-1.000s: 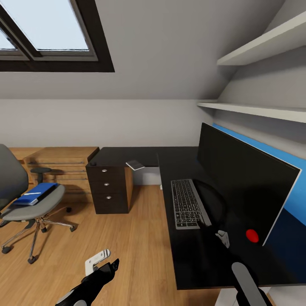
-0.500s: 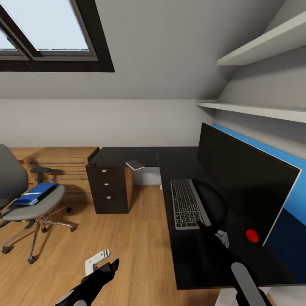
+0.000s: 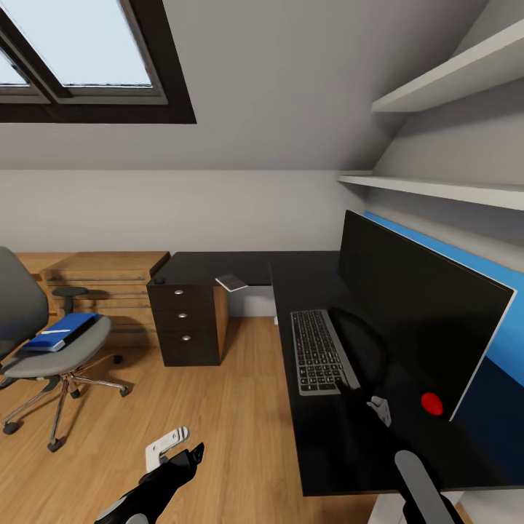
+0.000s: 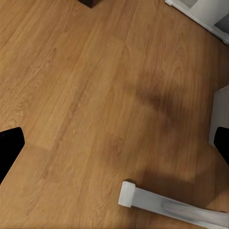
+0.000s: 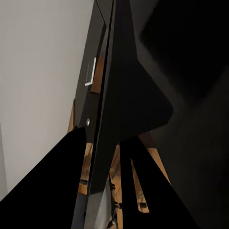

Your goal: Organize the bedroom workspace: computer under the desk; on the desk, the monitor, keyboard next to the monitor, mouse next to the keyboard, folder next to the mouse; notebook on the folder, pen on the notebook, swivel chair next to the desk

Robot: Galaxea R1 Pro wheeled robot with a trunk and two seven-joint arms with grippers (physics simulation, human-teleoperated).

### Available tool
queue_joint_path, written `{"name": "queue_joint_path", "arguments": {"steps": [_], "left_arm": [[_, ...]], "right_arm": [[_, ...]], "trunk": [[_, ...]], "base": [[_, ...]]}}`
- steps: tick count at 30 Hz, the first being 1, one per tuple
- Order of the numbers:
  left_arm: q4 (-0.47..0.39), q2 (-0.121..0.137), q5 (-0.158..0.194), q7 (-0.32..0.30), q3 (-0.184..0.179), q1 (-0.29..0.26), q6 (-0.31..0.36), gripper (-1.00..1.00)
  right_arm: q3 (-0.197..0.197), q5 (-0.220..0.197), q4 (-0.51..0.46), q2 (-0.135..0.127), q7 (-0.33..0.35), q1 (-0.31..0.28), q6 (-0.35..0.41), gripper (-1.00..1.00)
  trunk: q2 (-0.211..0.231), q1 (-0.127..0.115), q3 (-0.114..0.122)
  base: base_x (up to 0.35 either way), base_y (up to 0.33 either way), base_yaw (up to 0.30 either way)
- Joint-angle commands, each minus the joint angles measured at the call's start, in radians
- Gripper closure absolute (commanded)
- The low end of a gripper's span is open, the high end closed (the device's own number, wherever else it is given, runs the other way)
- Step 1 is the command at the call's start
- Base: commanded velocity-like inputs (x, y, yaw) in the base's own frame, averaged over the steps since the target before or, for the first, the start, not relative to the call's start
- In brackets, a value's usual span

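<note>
My right gripper [image 3: 378, 409] rested low over the desk [image 3: 342, 451], at the near corner of the keyboard [image 3: 319, 351]. I could not tell whether its jaws were parted, pinched on that corner, or only touching it, because black fingers on a black top hid the gap. The keyboard lay flat, stretching away from my fingertips, with the monitor [image 3: 418, 313] standing just beside it on the outer side of that hand, its round base near my wrist.

The risk, as I judged it, lay in how close things were. A wide sweep of that hand could knock the monitor's stand and rock the screen. A push toward my body could slide the keyboard off the desk's near edge, which was not far from it. The glossy top looked slick, so a light shove might carry further than meant.

My left gripper [image 3: 182, 445] hung slack and wide open above the wooden floor [image 3: 240, 407], holding nothing. Well beyond it stood the swivel chair [image 3: 84, 351], with the blue folder [image 3: 60, 332] lying on its seat, apart from the desk. A dark drawer unit [image 3: 185, 320] sat under the desk's far wing. Overhead were a skylight [image 3: 80, 51] and white shelves [image 3: 437, 191].
</note>
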Motion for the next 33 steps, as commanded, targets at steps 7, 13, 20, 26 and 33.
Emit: {"name": "queue_joint_path", "arguments": {"steps": [7, 13, 20, 26, 33], "left_arm": [[-0.002, 0.001, 0.008, 0.009, -0.002, 0.0, 0.0, -1.0], [-0.002, 0.001, 0.008, 0.008, -0.002, 0.0, 0.0, -1.0], [-0.002, 0.001, 0.009, 0.009, -0.002, 0.0, 0.0, -1.0], [-0.002, 0.001, 0.008, 0.008, -0.003, 0.0, -0.001, -1.0], [-0.002, 0.001, 0.009, 0.008, -0.003, 0.0, 0.0, -1.0]], "right_arm": [[-0.001, -0.006, 0.0, 0.015, 0.003, 0.0, 0.006, 1.0], [-0.001, -0.005, 0.005, 0.025, 0.002, 0.0, 0.006, 1.0], [-0.001, -0.004, 0.008, 0.026, 0.002, 0.0, 0.006, 1.0], [-0.002, -0.003, 0.008, 0.025, 0.002, 0.0, 0.006, 1.0], [-0.002, -0.004, 0.008, 0.025, 0.002, 0.0, 0.006, 1.0]], "trunk": [[-0.001, 0.0, -0.001], [-0.001, 0.0, -0.001], [-0.001, 0.0, -0.001], [-0.001, 0.0, -0.001], [-0.001, 0.0, -0.001]], "base": [[0.046, 0.009, 0.0], [0.136, 0.026, 0.0], [0.012, 0.002, 0.0], [0.026, -0.028, 0.0], [0.006, -0.008, 0.0]]}}
